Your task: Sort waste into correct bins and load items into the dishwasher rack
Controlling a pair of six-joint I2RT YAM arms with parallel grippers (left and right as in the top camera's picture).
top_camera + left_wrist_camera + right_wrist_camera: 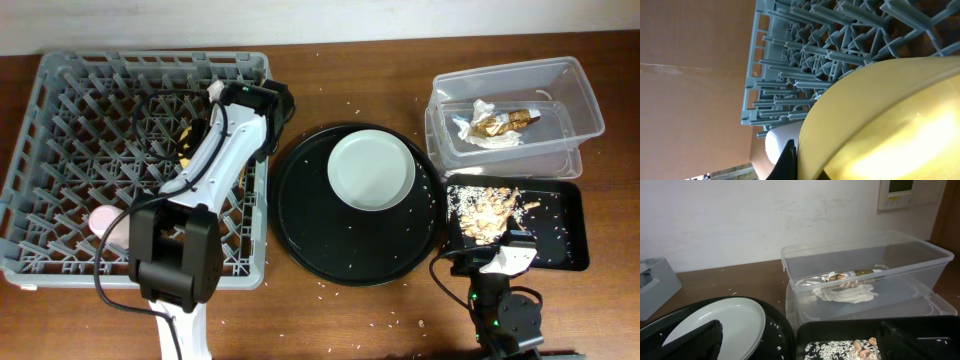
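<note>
My left gripper (200, 138) reaches into the grey dishwasher rack (60, 120) and is shut on the rim of the yellow bowl (185, 152). In the left wrist view the bowl (890, 120) fills the lower right, with a finger (792, 157) against its edge, over the rack (790, 50). A pink cup (105, 222) lies in the rack's front. The grey-green plate (372, 170) (725, 320) rests on the round black tray. My right gripper (500, 258) (800, 347) is open and empty, at the near edge of the flat black tray (570, 225) (840, 325) holding food scraps (485, 205) (860, 350).
The clear tub (580, 90) (920, 265) at the back right holds gold wrappers (505, 120) (850, 275) and white paper (845, 294). The round black tray (340, 250) lies mid-table. A pale rounded cup (780, 145) shows beyond the bowl. Rice bits are scattered on the table.
</note>
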